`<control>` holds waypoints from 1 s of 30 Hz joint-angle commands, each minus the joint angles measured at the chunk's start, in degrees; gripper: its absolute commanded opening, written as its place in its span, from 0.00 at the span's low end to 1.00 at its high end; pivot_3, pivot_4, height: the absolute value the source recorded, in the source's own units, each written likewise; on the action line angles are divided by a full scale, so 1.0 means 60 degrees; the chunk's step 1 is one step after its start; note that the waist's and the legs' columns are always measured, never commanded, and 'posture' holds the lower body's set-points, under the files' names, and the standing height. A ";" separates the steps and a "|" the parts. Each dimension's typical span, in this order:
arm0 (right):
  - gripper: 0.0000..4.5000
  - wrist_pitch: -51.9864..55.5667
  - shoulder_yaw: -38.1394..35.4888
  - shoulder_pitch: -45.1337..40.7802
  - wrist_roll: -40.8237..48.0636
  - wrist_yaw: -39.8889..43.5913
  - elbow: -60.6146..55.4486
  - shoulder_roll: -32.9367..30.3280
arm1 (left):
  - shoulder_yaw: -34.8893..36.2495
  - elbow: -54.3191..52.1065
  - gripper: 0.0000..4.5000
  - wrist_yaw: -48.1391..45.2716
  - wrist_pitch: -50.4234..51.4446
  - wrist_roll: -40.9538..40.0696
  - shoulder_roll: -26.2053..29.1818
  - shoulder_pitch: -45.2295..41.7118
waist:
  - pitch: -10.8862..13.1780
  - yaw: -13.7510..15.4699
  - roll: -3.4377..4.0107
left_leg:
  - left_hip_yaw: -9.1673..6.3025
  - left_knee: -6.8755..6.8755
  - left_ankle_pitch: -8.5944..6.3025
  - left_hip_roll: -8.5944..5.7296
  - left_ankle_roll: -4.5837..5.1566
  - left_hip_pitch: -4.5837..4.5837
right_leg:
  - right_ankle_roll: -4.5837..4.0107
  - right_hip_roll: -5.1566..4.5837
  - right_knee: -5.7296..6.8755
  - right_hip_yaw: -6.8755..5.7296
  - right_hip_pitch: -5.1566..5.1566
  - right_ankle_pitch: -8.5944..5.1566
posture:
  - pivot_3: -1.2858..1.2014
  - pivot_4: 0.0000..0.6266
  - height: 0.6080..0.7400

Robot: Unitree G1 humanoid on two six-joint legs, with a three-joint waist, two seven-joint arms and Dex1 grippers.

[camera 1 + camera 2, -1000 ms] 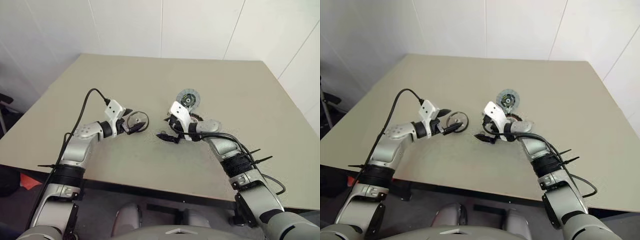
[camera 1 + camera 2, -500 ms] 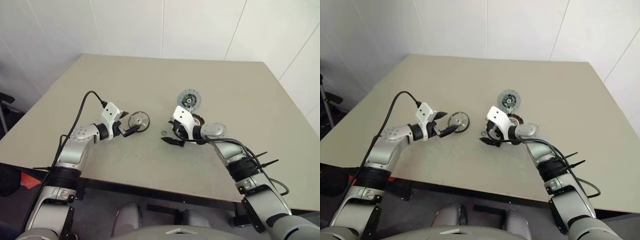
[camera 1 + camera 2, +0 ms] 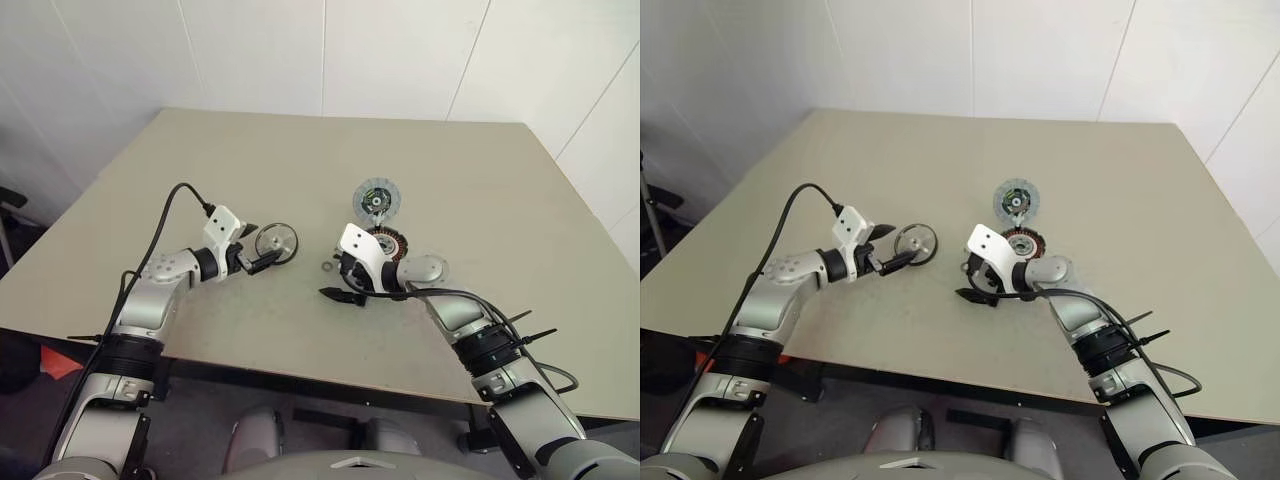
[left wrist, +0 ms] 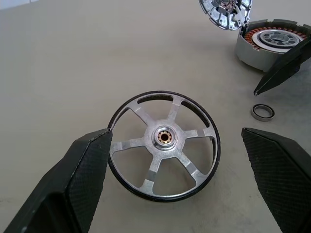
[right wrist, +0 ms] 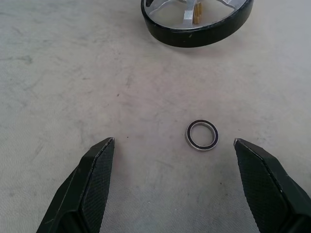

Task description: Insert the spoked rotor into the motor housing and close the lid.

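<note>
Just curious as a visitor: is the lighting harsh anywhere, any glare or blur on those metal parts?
Left wrist view: soft even light, spoked wheel sharp, faint shadow beneath. Right wrist view: small ring crisp, no glare on the table. Head views: finned disc small, detail hard to read.

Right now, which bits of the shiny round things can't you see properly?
- Motor housing, eye views: near side hidden behind the right arm's white wrist.
- Motor housing, left wrist view: cut off by the picture's edge, partly behind a right gripper finger.
- Lid, left wrist view: cut off at the edge.
- Spoked rotor, right wrist view: only its near part shows.
- Small metal ring, eye views: too tiny for detail.
</note>
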 commanded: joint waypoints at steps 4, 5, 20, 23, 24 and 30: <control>0.99 0.0523 -0.0092 -0.0146 0.0172 -0.0167 -0.0224 0.0236 | 0.0078 -0.0585 1.00 0.0134 -0.0002 -0.0052 -0.0029 0.0106 | 0.0000 -0.0007 -0.0001 | 0.0000 0.0000 0.0001 0.0001 -0.0002 0.0005 | 0.0000 0.0000 0.0002 0.0000 0.0002 0.0000 | 0.52 0.00 1.00; 0.99 0.0708 -0.0146 -0.0169 0.0236 -0.0182 -0.0249 0.0270 | 0.0055 -0.0627 1.00 0.0160 0.0010 -0.0058 -0.0072 0.0135 | -0.0001 -0.0010 -0.0001 | 0.0000 0.0000 0.0001 0.0001 -0.0002 0.0007 | 0.0000 0.0000 0.0002 0.0000 0.0003 0.0000 | 0.52 0.00 1.00; 0.99 0.1423 -0.0252 -0.0910 0.0196 -0.0612 0.0623 0.0469 | -0.0010 -0.1026 1.00 0.0524 -0.0003 -0.0007 -0.0469 0.0644 | 0.0000 0.0002 -0.0003 | 0.0000 0.0000 0.0009 -0.0001 -0.0015 0.0017 | 0.0003 -0.0001 0.0000 0.0005 0.0011 -0.0002 | 0.52 0.00 1.00; 0.99 0.1262 -0.0230 -0.0961 0.0154 -0.0798 0.0795 0.0610 | -0.0001 -0.1063 1.00 0.0526 0.0027 -0.0020 -0.0423 0.0643 | 0.0001 -0.0018 -0.0004 | 0.0001 0.0000 0.0011 -0.0004 -0.0018 0.0027 | 0.0006 -0.0001 -0.0002 0.0014 0.0012 -0.0004 | 0.52 0.00 1.00; 0.99 0.1226 -0.0214 -0.0970 0.0147 -0.0826 0.0842 0.0637 | 0.0007 -0.1073 1.00 0.0522 0.0038 -0.0024 -0.0407 0.0637 | 0.0001 -0.0020 -0.0004 | 0.0001 0.0000 0.0012 -0.0004 -0.0019 0.0029 | 0.0009 0.0000 -0.0002 0.0015 0.0011 -0.0005 | 0.52 0.00 1.00; 0.63 0.0920 -0.0123 -0.0905 0.0001 -0.1025 0.1100 0.0596 | 0.0099 -0.1004 1.00 0.0464 0.0035 -0.0029 -0.0194 0.0526 | 0.0001 -0.0024 -0.0004 | 0.0002 -0.0001 0.0017 -0.0005 -0.0027 0.0039 | 0.0044 0.0000 -0.0001 0.0019 0.0014 -0.0026 | 0.52 0.00 1.00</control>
